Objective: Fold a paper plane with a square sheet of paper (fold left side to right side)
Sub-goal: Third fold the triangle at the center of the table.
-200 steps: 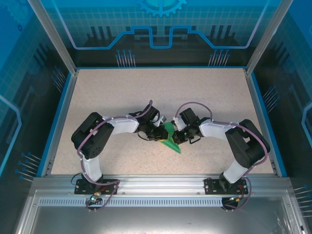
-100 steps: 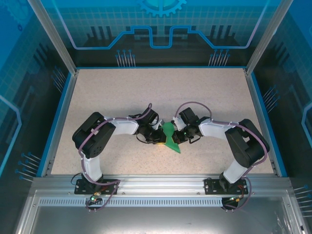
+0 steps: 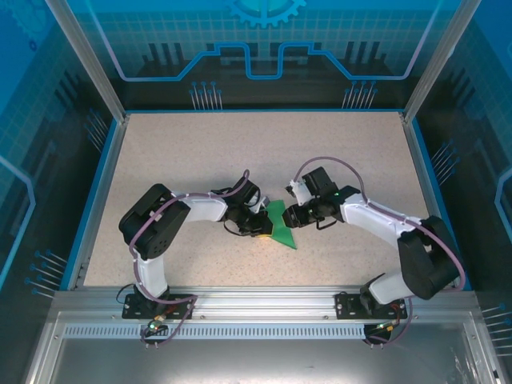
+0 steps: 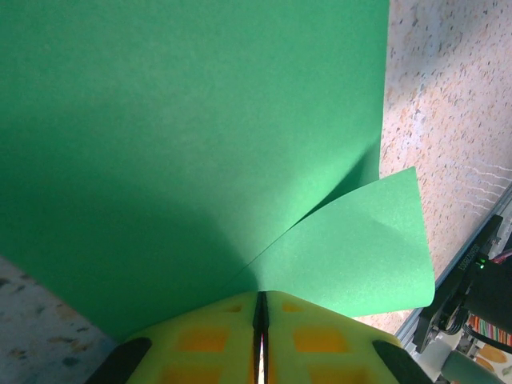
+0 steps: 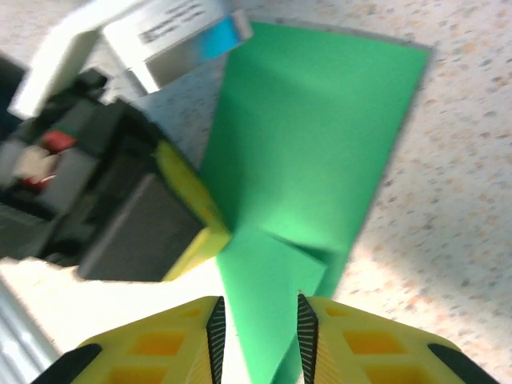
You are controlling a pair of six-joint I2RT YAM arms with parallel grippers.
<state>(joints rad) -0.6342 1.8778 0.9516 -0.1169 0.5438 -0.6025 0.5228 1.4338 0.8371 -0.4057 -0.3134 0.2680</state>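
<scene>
**Left gripper point(image 4: 261, 308) pinches the green paper point(image 4: 192, 144); right gripper point(image 5: 260, 320) parted**

The left gripper is closed tight on one edge of the folded paper. The right gripper's pads stand apart, with nothing between them, above the paper. The paper lies near the middle of the surface point(image 3: 200, 152), slightly toward the near edge.

No legible txt/nos. anywhere; print on white label point(image 5: 170, 30) too blurred.
</scene>
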